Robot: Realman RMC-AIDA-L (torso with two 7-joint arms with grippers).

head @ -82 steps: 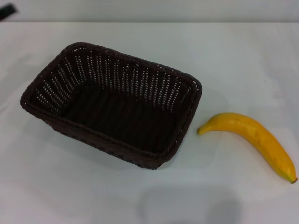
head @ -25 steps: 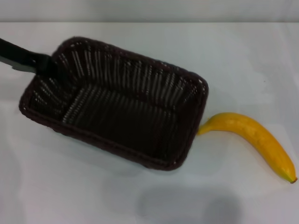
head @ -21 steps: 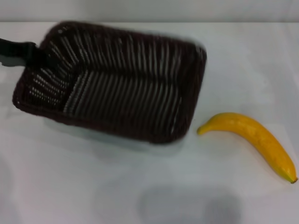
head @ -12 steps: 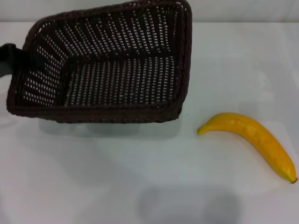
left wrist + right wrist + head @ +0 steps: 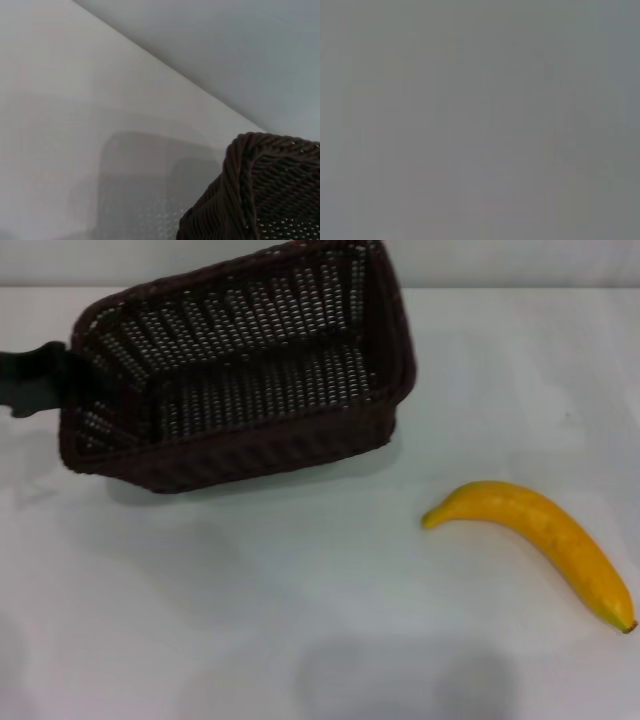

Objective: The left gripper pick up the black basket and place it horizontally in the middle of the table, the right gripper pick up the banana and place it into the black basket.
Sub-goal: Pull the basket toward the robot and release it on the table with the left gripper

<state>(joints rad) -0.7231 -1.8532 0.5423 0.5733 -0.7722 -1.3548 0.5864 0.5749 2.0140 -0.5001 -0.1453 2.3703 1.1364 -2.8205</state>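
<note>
Head view. The left end effector point(image 5: 40, 380) comes in from the robot's left edge, a slim black arm end meeting the short left wall of the black basket point(image 5: 240, 370). Its fingers sit at the rim there and appear clamped on the wall; the basket hangs from that grip. The basket is tilted, far long side raised and its opening tipped toward the camera, with a soft shadow on the bench point(image 5: 300, 640) beneath, so it reads as lifted clear or nearly so. It sits toward the far left of the bench, skewed rather than square to the bench edge. The banana point(image 5: 540, 540) lies flat on the bench to the robot's right, well apart from the basket, brownish tip pointing to the near right. The right end effector is not in view here.

Left wrist view. One braided corner of the basket rim fills the lower corner of the picture, close to the lens. Beyond it, bare bench and a pale wall. The arm's own fingers do not show.

Right wrist view. Flat grey only. Nothing of the right end effector, basket or banana can be made out, so its opening cannot be told.

Step in hand, as I judge it: the first one, carrying the basket, not yet set down. Next move calls for bringing it toward the middle of the bench, levelling it, squaring its long side across, lowering until the base sits flat, then releasing. The banana pick waits on that.
</note>
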